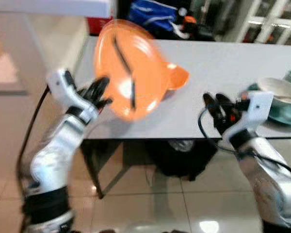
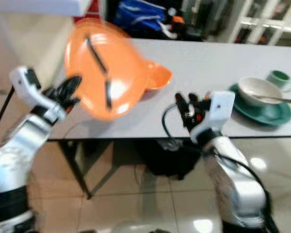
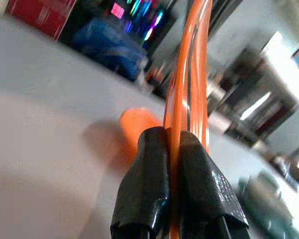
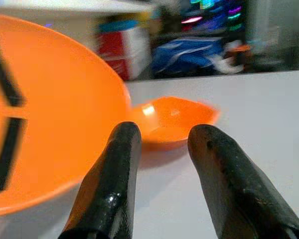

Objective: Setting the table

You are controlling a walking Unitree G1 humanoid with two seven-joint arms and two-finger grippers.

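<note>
Left gripper [image 1: 101, 92] clamped on tilted orange plate [image 1: 131, 68]; orange bowl [image 1: 177, 76] just beyond. Right gripper [image 1: 217, 104] slightly parted, empty, over table [image 1: 218, 58]; green saucer [image 2: 281, 112] with white bowl [image 2: 256, 90] beside.

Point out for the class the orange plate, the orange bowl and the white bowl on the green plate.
orange plate [image 1: 136, 63], left eye view, its raised face.
orange bowl [image 4: 172, 119], right wrist view, its inside.
white bowl [image 2: 254, 88], right eye view, its inside.

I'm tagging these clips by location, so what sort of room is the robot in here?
Probably a home dining area. A long white table stands on a glossy tiled floor, with a white bowl on a teal plate already laid. The left gripper holds an orange plate over it.
</note>
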